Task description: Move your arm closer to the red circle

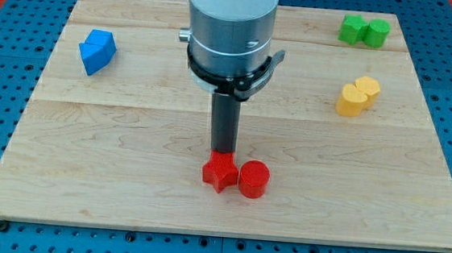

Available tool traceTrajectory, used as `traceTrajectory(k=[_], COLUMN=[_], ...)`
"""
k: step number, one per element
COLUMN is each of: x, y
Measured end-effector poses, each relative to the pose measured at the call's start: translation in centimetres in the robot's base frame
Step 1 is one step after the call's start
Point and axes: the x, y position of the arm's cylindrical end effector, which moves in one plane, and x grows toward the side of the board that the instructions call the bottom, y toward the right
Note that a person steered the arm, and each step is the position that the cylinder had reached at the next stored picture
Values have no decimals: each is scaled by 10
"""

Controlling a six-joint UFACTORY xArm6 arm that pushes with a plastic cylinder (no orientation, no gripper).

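The red circle [254,180] is a short red cylinder at the lower middle of the wooden board [126,159]. A red star-shaped block [219,173] touches its left side. My tip [222,152] comes down from the grey arm and ends at the top edge of the red star, just up and left of the red circle. The rod hides part of the board behind it.
A blue block [97,51] lies at the upper left. Two green blocks [364,31] sit together at the upper right. Two yellow blocks [358,96] sit together below them at the right. The board lies on a blue pegboard table.
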Motion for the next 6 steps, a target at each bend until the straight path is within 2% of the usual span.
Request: traceTrajectory(k=[1, 3, 4, 5, 6], x=[19, -29, -23, 5, 24], y=[0, 22, 93, 115, 103])
